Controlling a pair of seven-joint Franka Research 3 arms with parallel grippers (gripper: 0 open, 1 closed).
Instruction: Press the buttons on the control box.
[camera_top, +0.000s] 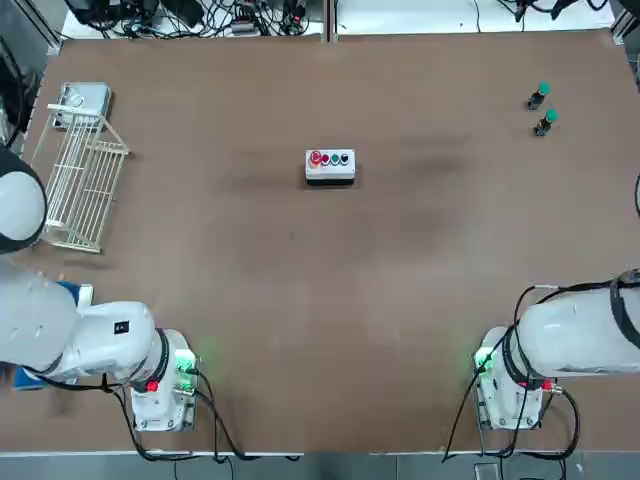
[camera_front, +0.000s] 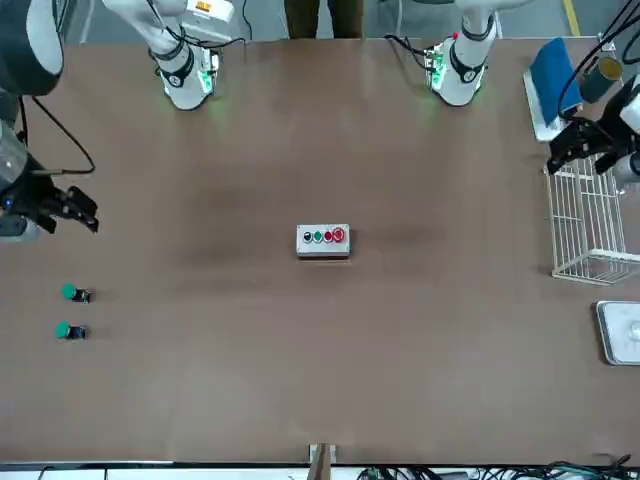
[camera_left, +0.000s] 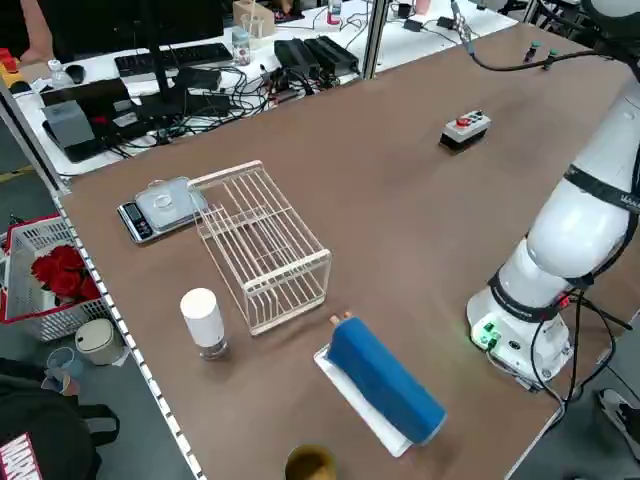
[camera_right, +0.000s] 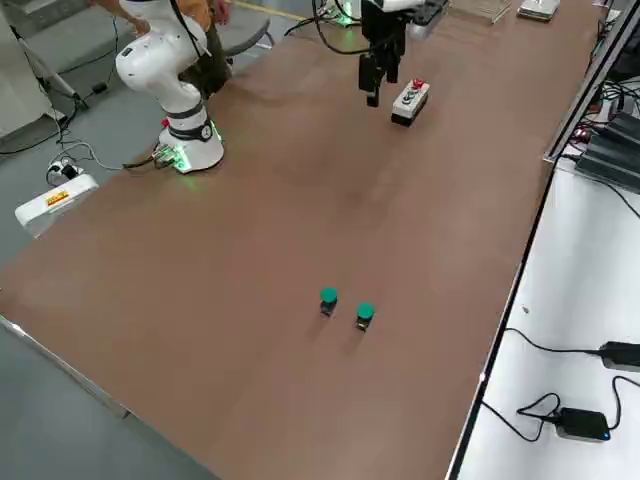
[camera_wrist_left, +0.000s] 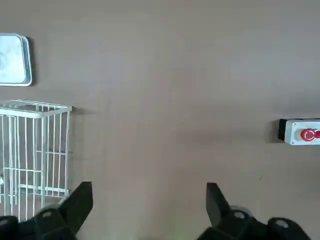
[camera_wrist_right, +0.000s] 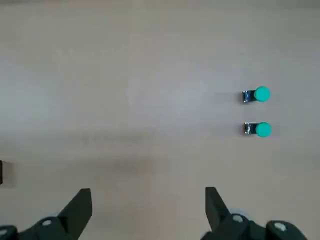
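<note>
The right gripper (camera_wrist_right: 145, 212) hung above the bare brown table (camera_wrist_right: 125, 75), its two dark fingers (camera_wrist_right: 75, 212) spread wide apart with nothing between them. Toward two o'clock lay two green-capped pieces (camera_wrist_right: 257, 95), side by side and apart.

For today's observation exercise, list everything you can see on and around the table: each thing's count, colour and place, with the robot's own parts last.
control box: one, white-grey, middle of the table.
buttons: four in a row on the box, a larger red one at one end, then red, green and dark.
green-capped pieces: two, black with green caps, far corner on the robot's right.
wire rack: one, white, on the robot's left side.
scale: one, silver-grey, beside the rack's far end.
blue roll: one, on a white tray near the left arm's base.
white cylinder: one, at the table edge by the rack.
left gripper: black, open, above the table near the rack.
right gripper: black, open, above the table on the robot's right.
</note>
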